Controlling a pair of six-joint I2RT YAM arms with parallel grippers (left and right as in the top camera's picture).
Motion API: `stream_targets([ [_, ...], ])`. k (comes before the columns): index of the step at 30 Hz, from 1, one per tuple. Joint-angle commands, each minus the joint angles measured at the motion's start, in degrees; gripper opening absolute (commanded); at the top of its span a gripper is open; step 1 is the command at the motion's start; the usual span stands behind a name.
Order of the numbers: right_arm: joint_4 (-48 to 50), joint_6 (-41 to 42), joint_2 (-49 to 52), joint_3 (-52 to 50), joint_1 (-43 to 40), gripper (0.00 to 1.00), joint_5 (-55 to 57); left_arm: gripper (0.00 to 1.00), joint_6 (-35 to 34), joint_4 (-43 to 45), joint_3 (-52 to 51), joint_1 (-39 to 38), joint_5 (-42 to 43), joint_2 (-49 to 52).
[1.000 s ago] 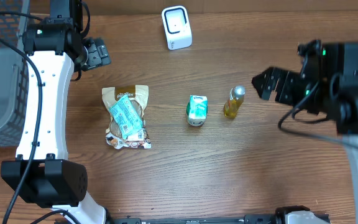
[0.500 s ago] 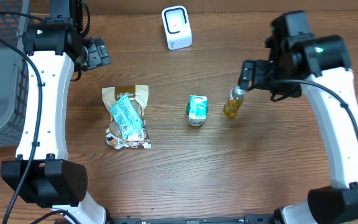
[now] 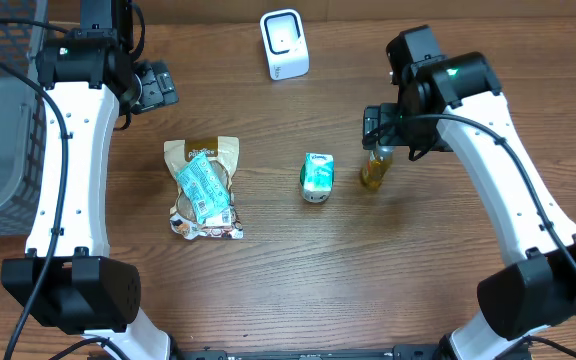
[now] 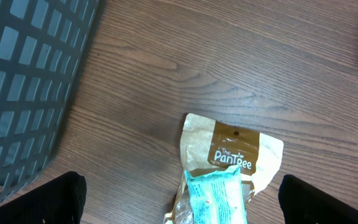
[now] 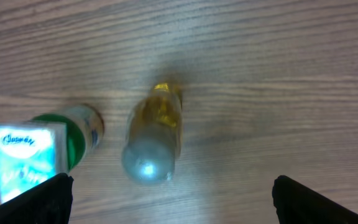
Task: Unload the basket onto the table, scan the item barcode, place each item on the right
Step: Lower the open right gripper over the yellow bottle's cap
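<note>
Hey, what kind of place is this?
Likely a mock checkout station: a white barcode scanner on a wooden table, a yellow bottle and snack pouch, plus a grey basket.

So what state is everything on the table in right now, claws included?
Yellow bottle, upright, cap on, not gripped.
Green item, loose on the table, untouched.
Snack pouch, lying flat.
Teal packet, lying on the pouch.
Scanner, upright, nothing before it.
Left gripper, open, empty.
Right gripper, open, above the bottle.
</note>
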Motion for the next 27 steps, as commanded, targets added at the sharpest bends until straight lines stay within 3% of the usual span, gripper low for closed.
stream_targets([
  [1,1.8,0.3,0.1,-2.3,0.3,0.99,1.0,0.99,1.1,-0.1,0.7,0.0,-0.5,-0.3],
  [21,16.5,0.2,0.2,-15.9,2.6,0.93,1.3,1.0,1.1,-0.1,0.7,0.0,-0.5,-0.3],
  [27,16.9,0.2,0.2,-16.1,2.6,0.84,2.1,0.99,1.1,-0.1,0.7,0.0,-0.5,-0.3],
])
